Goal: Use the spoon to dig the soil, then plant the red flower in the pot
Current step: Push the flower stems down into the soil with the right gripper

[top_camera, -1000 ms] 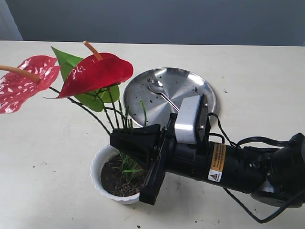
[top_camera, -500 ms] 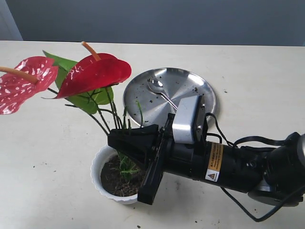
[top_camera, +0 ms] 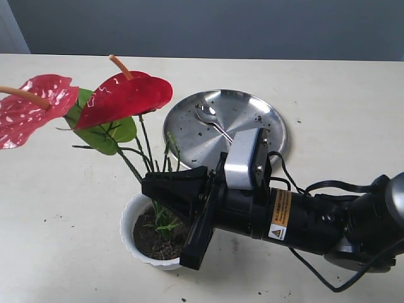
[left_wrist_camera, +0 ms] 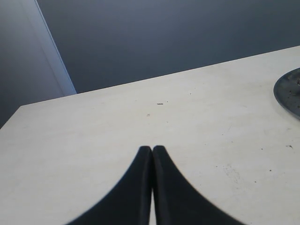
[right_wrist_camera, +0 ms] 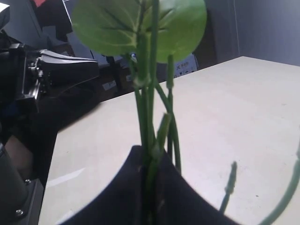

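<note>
Exterior view: right tool clamped on red flower stems above pot, lower centre-left, with soil inside. Upper centre: spoon on steel plate. Left wrist view: left tool together above bench.

Glossy red flower, shiny metal plate, perhaps matt pot
</note>
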Robot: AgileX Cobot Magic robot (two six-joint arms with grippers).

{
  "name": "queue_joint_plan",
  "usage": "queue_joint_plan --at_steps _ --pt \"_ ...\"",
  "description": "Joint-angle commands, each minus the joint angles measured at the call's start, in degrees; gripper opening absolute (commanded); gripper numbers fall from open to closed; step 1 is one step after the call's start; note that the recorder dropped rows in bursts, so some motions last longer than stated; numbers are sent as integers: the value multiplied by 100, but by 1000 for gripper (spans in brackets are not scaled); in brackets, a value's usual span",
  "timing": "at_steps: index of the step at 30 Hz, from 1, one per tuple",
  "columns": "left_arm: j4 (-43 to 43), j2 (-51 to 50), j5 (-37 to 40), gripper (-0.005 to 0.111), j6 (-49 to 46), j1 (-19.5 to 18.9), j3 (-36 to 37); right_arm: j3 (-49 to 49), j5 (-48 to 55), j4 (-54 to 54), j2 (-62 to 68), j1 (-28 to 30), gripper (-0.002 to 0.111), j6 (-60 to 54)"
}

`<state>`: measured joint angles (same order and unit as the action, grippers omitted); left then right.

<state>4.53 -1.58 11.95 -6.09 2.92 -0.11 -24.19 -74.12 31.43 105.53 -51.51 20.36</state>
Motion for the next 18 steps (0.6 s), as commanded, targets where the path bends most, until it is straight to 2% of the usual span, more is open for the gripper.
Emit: queue_joint_plan --at_steps 1,9,18 --pt "-49 24 -32 0 28 9 11 223 558 251 369 20 -1 -18" --pt "-49 24 -32 0 28 9 11 223 763 251 369 20 -1 -18" --pt "-49 24 -45 0 28 9 11 223 775 -227 358 20 -1 234"
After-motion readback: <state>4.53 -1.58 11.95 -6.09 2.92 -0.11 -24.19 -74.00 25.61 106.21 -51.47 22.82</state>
